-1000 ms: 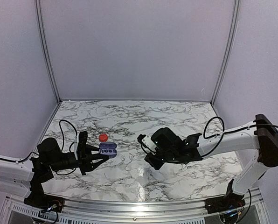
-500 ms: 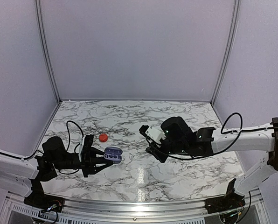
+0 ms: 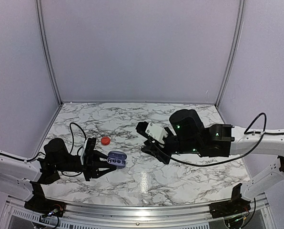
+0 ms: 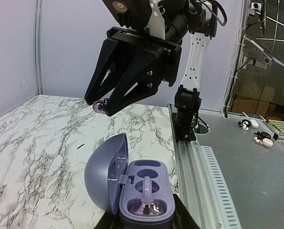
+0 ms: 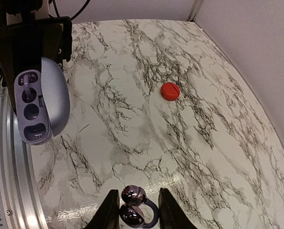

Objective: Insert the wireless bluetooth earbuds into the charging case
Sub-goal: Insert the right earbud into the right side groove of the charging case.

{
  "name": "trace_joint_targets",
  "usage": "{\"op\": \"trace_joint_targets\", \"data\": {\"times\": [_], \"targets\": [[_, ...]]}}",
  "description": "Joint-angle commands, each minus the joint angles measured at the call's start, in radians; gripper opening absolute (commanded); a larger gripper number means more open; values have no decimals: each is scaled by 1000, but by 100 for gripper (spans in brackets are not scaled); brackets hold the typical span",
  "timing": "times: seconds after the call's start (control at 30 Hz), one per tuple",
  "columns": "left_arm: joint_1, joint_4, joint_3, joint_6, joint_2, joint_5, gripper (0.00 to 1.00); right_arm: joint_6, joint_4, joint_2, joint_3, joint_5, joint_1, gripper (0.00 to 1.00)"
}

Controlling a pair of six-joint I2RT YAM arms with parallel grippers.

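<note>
My left gripper (image 3: pixel 105 164) is shut on an open purple charging case (image 3: pixel 117 160), lid tipped back. In the left wrist view the case (image 4: pixel 144 183) has one glossy earbud (image 4: pixel 145 208) seated in its near slot; the other slots show empty. My right gripper (image 3: pixel 143 141) hangs above the table to the right of the case, shut on a glossy dark purplish earbud with a loop (image 5: pixel 134 200). In the left wrist view that gripper (image 4: pixel 102 107) points down behind the case, apart from it, with the earbud (image 4: pixel 99 106) at its tips. The right wrist view shows the case (image 5: pixel 37 105) at far left.
A small red round object (image 3: pixel 105 140) lies on the marble table (image 3: pixel 167 109) behind the case; it also shows in the right wrist view (image 5: pixel 170 90). A metal rail (image 4: pixel 199 167) runs along the table's near edge. Small white items (image 4: pixel 262 140) lie off the table.
My right arm has risen and swung left toward the case with the earbud in its fingers. My left gripper has carried the open case a little to the right.
</note>
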Motion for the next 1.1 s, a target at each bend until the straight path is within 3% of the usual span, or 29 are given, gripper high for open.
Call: {"op": "trace_joint_targets", "data": {"times": [0.0,0.63,1.07], "targets": [[6,56,50,-8,17,66,0,-45,-46,-30,71,-30,35,29],[5,80,62,-29,24,66,0,-79,-93,-1,185,10,196,29],[6,106,70,-63,39,124,0,-139,-125,96,261,38,223,29]]}}
